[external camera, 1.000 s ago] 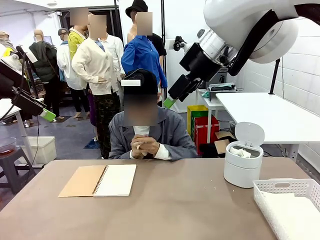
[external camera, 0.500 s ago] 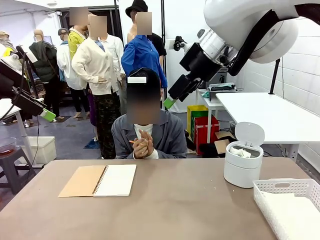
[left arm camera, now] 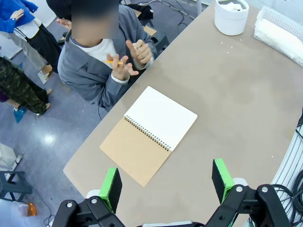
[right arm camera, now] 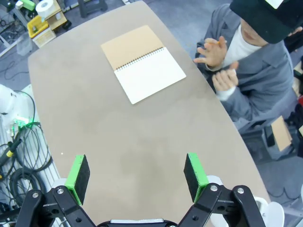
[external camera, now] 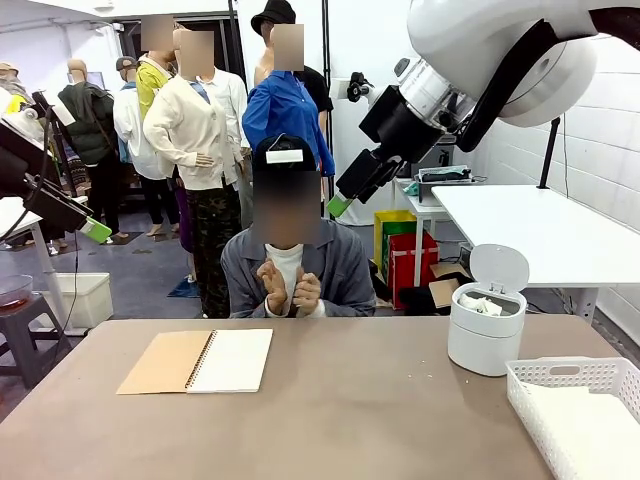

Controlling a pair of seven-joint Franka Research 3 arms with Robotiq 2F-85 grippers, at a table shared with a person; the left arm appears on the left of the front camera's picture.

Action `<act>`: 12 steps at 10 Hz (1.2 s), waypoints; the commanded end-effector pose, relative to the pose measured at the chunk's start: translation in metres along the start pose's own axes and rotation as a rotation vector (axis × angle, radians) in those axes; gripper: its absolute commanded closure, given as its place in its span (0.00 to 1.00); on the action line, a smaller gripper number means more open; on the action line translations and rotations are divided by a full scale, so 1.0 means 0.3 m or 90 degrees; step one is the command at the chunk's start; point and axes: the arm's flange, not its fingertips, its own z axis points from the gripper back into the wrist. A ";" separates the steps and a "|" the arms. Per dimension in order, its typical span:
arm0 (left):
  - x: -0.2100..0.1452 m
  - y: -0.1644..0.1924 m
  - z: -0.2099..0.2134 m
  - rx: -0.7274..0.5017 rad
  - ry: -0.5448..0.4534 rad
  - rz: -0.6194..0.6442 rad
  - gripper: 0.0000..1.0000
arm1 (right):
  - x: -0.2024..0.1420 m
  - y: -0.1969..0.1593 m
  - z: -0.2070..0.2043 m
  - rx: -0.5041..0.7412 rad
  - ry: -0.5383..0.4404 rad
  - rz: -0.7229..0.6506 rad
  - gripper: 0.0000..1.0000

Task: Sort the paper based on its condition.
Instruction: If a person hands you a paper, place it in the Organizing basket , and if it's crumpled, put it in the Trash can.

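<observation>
Grippers both hanging high over tan table [external camera: 340, 400], nothing held. Left gripper [left arm camera: 165, 182] showing green pads spread wide apart; right gripper [right arm camera: 136, 176] likewise standing fully apart. Crumpled white paper [external camera: 482, 305] lying inside open round white lidded bin [external camera: 485, 345]; flat white sheets [external camera: 590, 425] lying in white plastic lattice basket [external camera: 560, 372]. Spiral-bound notebook with tan cover [external camera: 197, 360] lying open near person. Person's hands [external camera: 285, 288] rubbing together at far table edge, possibly holding small scrap. Risk: arm descending while hands are reaching in, causing contact.

Left gripper [left arm camera: 165, 182] raised, jaws wide apart, right gripper [right arm camera: 136, 177] likewise
</observation>
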 end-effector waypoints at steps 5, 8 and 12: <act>-0.001 0.006 0.001 0.001 -0.004 0.001 0.00 | -0.005 -0.001 -0.005 0.003 0.001 0.000 0.00; -0.001 0.006 0.001 0.001 -0.004 0.001 0.00 | -0.005 -0.001 -0.005 0.003 0.001 0.000 0.00; -0.001 0.006 0.001 0.001 -0.004 0.001 0.00 | -0.005 -0.001 -0.005 0.003 0.001 0.000 0.00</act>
